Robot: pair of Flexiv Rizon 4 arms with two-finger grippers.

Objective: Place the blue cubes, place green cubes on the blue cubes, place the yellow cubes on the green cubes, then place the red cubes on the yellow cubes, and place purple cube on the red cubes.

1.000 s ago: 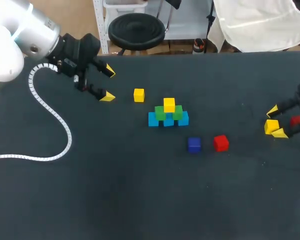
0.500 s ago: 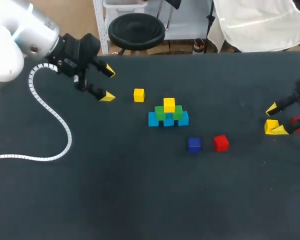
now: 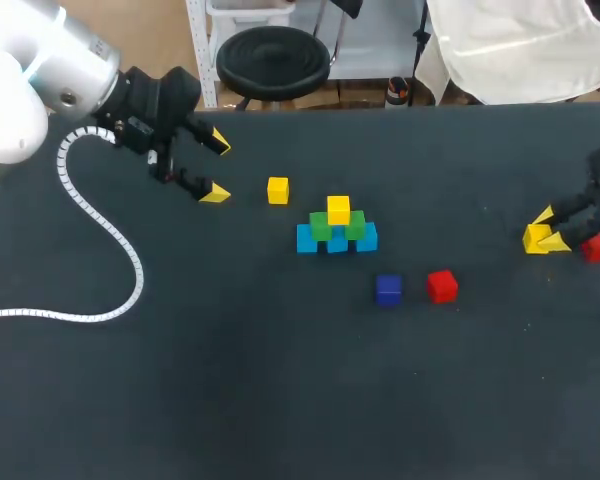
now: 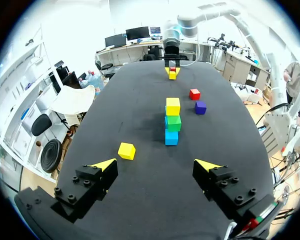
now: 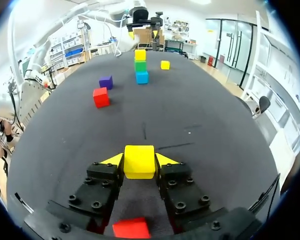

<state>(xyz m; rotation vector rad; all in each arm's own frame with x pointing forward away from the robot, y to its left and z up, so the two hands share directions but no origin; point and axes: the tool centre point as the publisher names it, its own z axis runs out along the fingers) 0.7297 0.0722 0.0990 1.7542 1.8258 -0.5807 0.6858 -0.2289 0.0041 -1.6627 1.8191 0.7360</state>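
Right jaws pinch a yellow cube [image 5: 139,161] between their tips; left jaws stand wide apart.

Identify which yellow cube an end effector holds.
The small yellow cube in the right end effector; the stacked yellow cube sits on green cubes, the loose yellow cube on the table.

Your blue-green-yellow pyramid [image 3: 337,228] sits mid-frame; loose yellow cube [image 3: 277,190] left of it, purple cube [image 3: 388,290] and red cube [image 3: 441,286] below-right, gripped yellow cube [image 3: 536,238] and second red cube [image 3: 597,246] far right.
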